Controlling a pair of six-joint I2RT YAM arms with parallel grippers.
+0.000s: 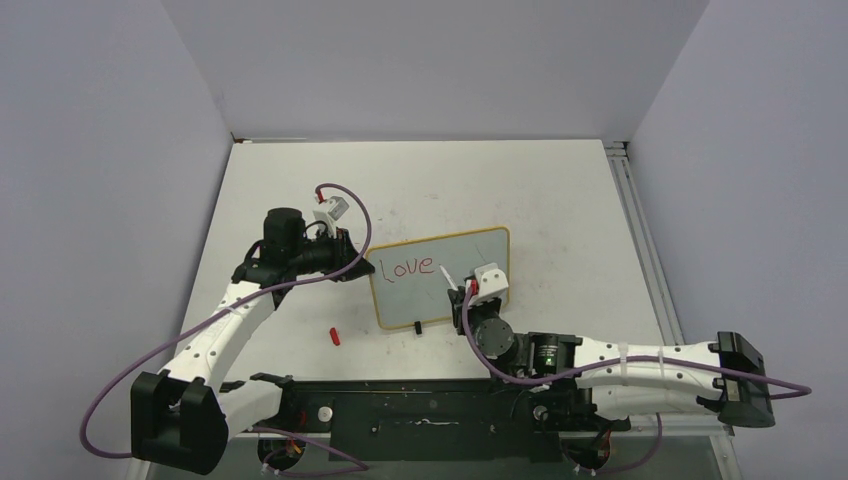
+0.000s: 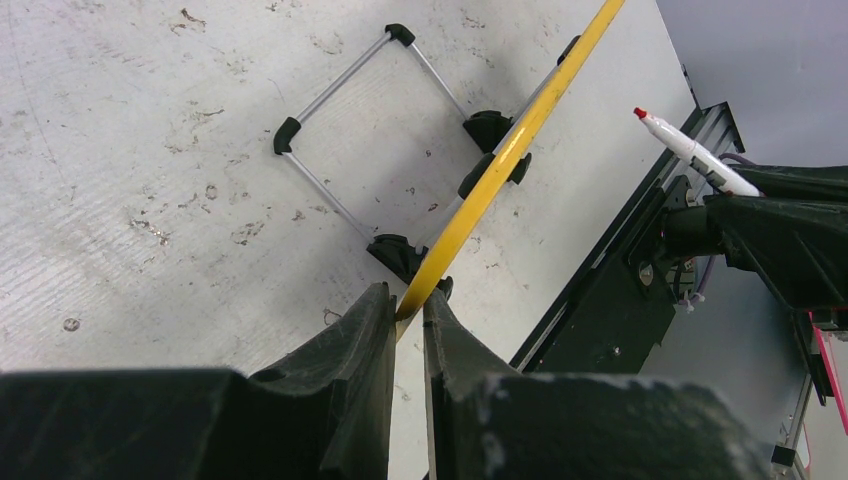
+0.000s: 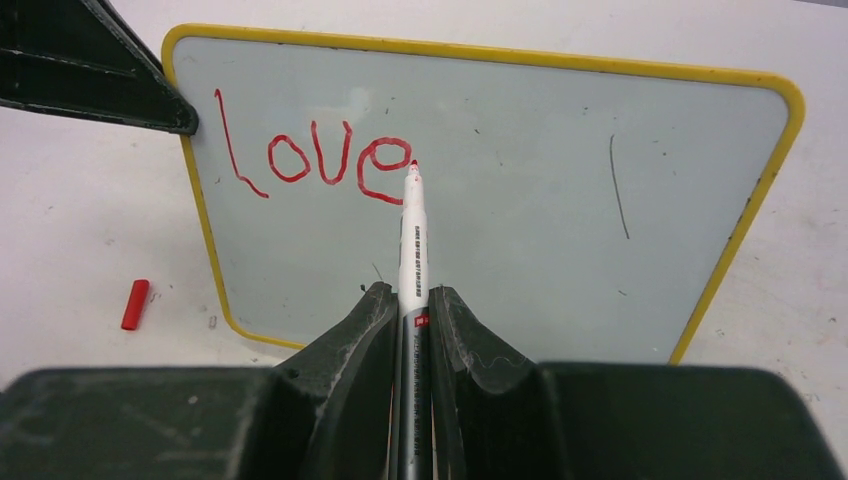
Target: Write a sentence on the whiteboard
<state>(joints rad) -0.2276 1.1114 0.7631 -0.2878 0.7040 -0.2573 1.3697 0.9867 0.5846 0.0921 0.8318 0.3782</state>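
Left arm extended from near-left corner of tabletop [image 1: 560, 200], wrist turned inward. Left gripper [image 2: 408, 300] pinched on left frame edge of whiteboard [image 3: 500, 230]. Right arm laid leftward along near edge. Right gripper [image 3: 410, 298] clamped on marker [image 3: 412, 225], tip held clear of board. Whiteboard stood mid-tabletop. Sentence [image 3: 310, 160] read as "Love", red, upper left. Marker print illegible. Red cap [image 3: 135, 304] laid left of board.

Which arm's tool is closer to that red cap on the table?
Left. The left tool grips the whiteboard just beyond the red cap; the right tool is farther right.
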